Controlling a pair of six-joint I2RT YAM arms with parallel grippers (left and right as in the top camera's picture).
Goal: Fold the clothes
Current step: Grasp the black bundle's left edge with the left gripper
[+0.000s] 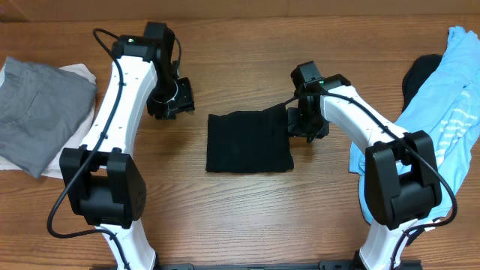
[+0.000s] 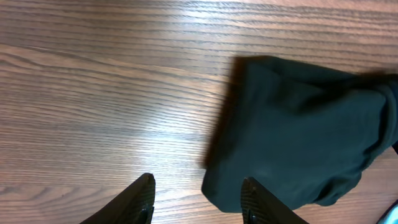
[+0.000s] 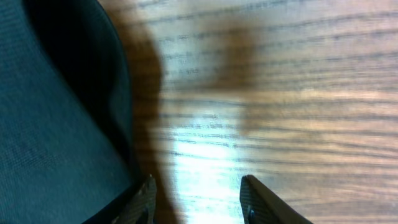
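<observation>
A black garment lies folded into a compact rectangle at the middle of the table. It also shows in the left wrist view and in the right wrist view. My left gripper is open and empty, up and to the left of the fold; in its own view the jaws hang over bare wood by the fold's corner. My right gripper is open and empty just beside the fold's right edge; its jaws are over wood, the left finger next to the cloth. A light blue white-striped shirt lies crumpled at the far right.
A grey folded garment rests on white cloth at the far left. A dark cloth lies against the blue shirt at the right. The table is brown wood.
</observation>
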